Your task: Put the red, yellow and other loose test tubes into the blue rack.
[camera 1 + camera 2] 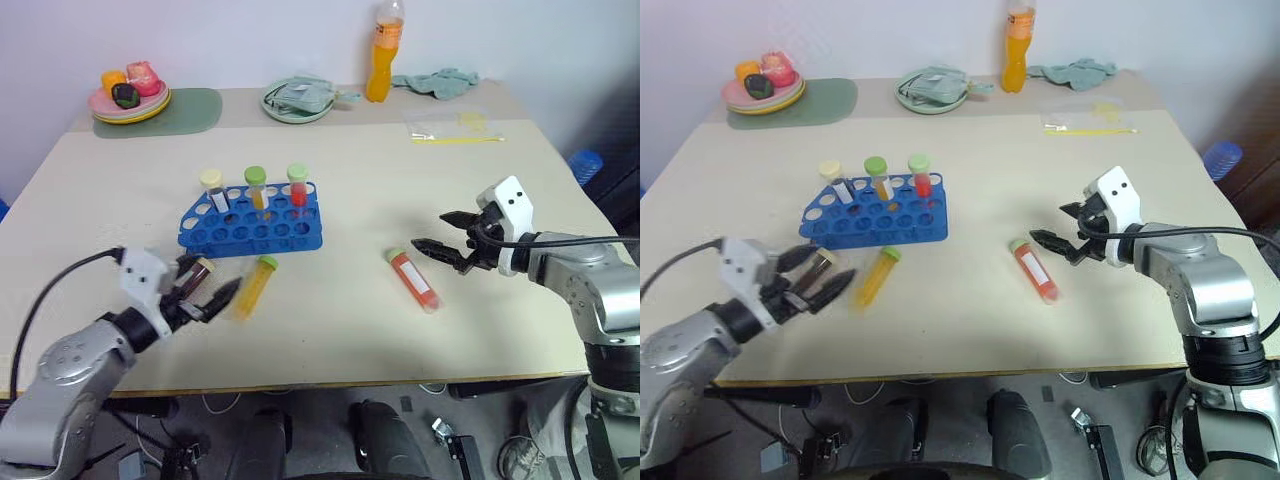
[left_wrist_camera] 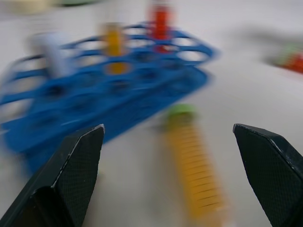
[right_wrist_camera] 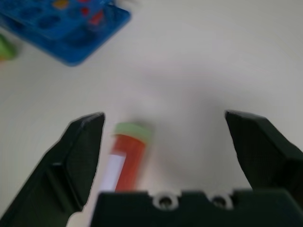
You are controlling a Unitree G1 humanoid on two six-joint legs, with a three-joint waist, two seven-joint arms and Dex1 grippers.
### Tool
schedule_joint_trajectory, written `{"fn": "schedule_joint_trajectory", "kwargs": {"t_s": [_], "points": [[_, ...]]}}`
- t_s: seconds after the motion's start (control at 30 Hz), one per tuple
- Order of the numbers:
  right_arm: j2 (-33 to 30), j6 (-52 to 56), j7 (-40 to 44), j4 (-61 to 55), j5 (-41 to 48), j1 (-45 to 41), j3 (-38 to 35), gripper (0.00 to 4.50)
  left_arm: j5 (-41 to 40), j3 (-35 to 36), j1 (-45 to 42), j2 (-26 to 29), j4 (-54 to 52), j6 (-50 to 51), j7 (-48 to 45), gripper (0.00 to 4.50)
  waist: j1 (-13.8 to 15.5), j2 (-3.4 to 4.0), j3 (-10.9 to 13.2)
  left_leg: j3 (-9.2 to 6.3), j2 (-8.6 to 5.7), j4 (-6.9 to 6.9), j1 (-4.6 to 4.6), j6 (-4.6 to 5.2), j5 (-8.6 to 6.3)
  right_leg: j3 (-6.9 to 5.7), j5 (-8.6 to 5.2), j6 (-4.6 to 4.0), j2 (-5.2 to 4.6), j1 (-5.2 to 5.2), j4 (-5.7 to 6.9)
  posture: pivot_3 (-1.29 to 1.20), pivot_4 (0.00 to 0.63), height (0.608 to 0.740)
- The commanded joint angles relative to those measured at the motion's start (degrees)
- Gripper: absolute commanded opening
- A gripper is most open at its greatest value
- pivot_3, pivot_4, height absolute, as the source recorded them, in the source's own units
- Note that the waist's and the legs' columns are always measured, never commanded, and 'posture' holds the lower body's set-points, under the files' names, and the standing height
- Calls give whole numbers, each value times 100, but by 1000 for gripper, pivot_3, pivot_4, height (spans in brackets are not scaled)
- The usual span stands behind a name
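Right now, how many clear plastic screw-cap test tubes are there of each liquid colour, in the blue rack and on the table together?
Red-liquid tubes: 2, one standing in the rack, one lying on the table
Yellow-liquid tubes: 2, one standing, one lying
Dark maroon tubes: 2, one standing, one lying
Total: 6
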Motion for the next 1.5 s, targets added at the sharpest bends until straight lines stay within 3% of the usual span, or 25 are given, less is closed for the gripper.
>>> {"fn": "schedule_joint_trajectory", "kwargs": {"t_s": [0.03,0.1,0.23,0.7,0.8,0.97,1.1,1.13,1.2,1.27,1.37,1.5], "points": [[19,2054,-478,-617,214,-781,599,4500,190,-919,-284,100,-174,-312,-549,4468,5,-2,-3,-2,0,1,1,0,0,-1,-2,-4,2,2,1,0,150,740],[256,2676,-746,-542,466,-1132,694,4500,400,-1282,-415,107,-103,-459,-655,4468,5,-4,-4,-2,2,2,1,0,0,-1,-8,-19,6,3,0,0,150,740],[299,2759,-1781,283,921,-1474,1098,4500,499,-1653,-579,-109,42,-547,-632,4468,51,-4,-4,-4,0,3,-6,1,0,-4,-6,-15,2,1,-2,0,150,740],[241,2759,-4963,2291,4205,-2679,2133,4500,709,-1906,-500,-378,-137,-534,-245,4468,10,-3,-3,-4,0,10,-39,4,-1,-4,2,-1,5,-27,0,0,150,740],[280,2759,-5633,2543,4809,-2665,2205,3626,717,-1894,-495,-408,-179,-498,-184,4500,15,-3,-3,-6,1,14,-54,4,-1,-6,2,0,5,-39,1,0,150,740],[265,2759,-6386,2476,5757,-2781,2207,1089,694,-1754,-344,-328,-221,-500,-178,4500,2,-3,-3,-8,1,19,-69,4,-1,-7,2,0,6,-51,4,0,150,740],[528,2712,-6042,1357,6062,-2622,1484,1089,674,-1508,-136,-282,-202,-571,-152,4500,-2,0,-2,-7,3,18,-93,5,0,-5,3,1,10,-87,17,0,150,740],[559,2443,-5870,911,5843,-2499,1376,1089,649,-1415,-86,-299,-185,-577,-119,4500,9,0,-3,-9,5,18,-95,5,0,-5,3,0,14,-90,20,0,150,740],[595,602,-4691,-307,4362,-2053,1448,1089,555,-1037,89,-407,-67,-640,15,4500,26,-2,-4,-12,9,17,-96,5,0,-8,3,0,16,-90,19,0,150,740],[893,-1750,-3497,-689,2681,-1501,1798,1089,496,-600,305,-630,173,-798,198,4500,27,-3,-5,-11,9,16,-98,5,0,-12,3,2,16,-89,9,0,150,740],[1881,-3643,-2808,10,1375,-1058,2104,1089,463,-168,452,-898,484,-1055,342,4500,-20,-5,-6,-3,9,25,-93,5,0,-9,4,4,14,-84,10,0,150,740],[3304,-5376,-2775,1837,-110,-1158,2416,1089,529,72,559,-949,729,-1346,268,4500,-70,-7,-7,-5,13,27,-84,-6,6,-8,12,-10,19,-83,25,0,150,740]]}}
